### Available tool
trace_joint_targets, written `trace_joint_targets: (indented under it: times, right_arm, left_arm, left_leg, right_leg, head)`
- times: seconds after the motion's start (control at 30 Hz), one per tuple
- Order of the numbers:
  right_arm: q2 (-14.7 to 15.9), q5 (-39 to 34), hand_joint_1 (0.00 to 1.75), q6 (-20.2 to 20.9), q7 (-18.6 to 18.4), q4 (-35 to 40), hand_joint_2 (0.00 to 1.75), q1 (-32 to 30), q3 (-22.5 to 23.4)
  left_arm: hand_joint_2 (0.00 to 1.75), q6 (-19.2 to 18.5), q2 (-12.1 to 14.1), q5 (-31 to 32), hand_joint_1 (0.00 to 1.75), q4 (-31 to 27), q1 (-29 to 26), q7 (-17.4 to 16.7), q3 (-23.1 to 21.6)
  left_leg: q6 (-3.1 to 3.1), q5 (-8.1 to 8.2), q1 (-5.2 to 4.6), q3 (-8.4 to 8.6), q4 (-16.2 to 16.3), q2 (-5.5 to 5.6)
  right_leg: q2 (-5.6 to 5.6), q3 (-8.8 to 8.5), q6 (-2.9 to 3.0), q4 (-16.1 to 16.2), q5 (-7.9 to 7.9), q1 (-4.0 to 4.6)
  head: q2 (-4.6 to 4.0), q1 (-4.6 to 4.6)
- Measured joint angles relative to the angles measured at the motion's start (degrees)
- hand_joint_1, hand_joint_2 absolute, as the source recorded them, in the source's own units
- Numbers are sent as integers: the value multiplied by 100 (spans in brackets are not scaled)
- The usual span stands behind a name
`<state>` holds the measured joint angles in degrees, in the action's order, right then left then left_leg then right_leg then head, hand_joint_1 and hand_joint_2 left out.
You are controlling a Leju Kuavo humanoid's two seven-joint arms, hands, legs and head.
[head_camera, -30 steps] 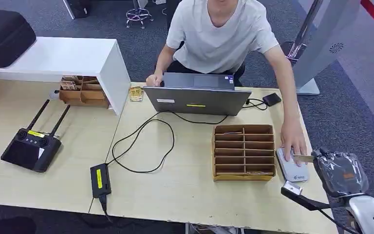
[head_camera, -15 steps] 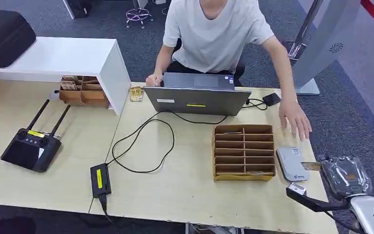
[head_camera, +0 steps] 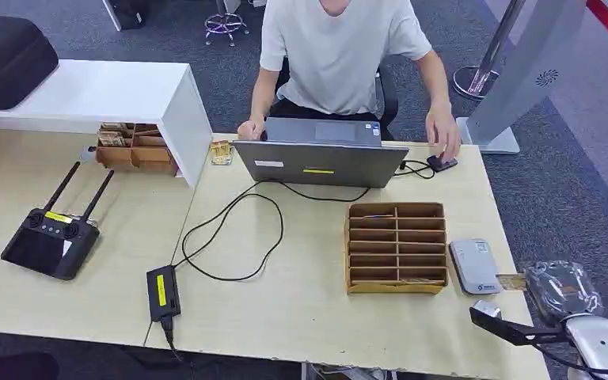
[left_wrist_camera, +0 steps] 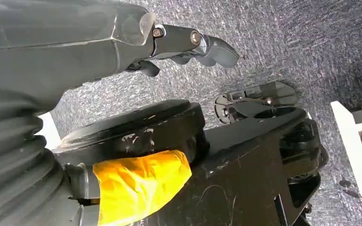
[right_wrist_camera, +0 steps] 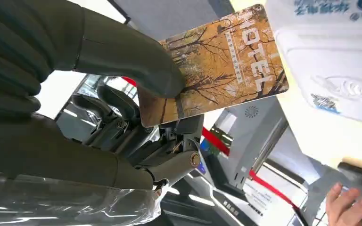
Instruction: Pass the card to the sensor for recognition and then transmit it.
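The person's hand has pulled back from beside the sensor to the small black device at the table's far edge, upper right of the head view, and the right hand has eased a little lower and to the right in the frame.

Nearest, at the lower right of the head view, that plastic-wrapped right hand holds the card out from its left side. In the right wrist view the thick thumb presses the card, an autumn-tree print marked HOTEL, against the darker fingers behind it. The card's free end lies just beside the white sensor; whether they touch I cannot tell.

The left hand hangs over grey carpet, its fingers open and extended with nothing in them.

Left of the sensor sits the wooden slotted tray. Farther up the frame stands the laptop, with the person seated behind it.
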<state>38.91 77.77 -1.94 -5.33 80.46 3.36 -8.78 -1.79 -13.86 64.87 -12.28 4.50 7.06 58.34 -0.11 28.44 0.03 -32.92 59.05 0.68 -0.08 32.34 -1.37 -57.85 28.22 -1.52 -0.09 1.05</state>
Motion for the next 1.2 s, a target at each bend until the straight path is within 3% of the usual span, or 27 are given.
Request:
trace_joint_targets:
  times: [0.57, 1.07, 1.2]
  right_arm:
    - [-275, -171, 175, -289, 179, -420, 175, 946, -997]
    - [-313, -326, 175, -317, 173, -514, 175, 1049, -1213]
    - [-313, -376, 175, -607, 153, -512, 175, 1059, -1224]
  left_arm:
    - [175, -4, -4, 13, 0, 0, 3, 18, 37]
    - [175, -17, -4, 11, 0, 0, 2, 31, 39]
    - [175, -17, -4, 15, 0, 0, 2, 33, 39]
  left_leg:
    - [0, -2, 1, -1, 0, 2]
    - [0, -2, 0, -2, 0, 4]
    - [0, -2, 0, -2, 0, 4]
  right_leg:
    - [-1, 0, 0, -1, 0, 0]
    - [-3, 0, 0, -1, 0, 0]
    - [-3, 0, 0, -1, 0, 0]
  head:
    - [0, 0]
    - [0, 0]
    - [0, 0]
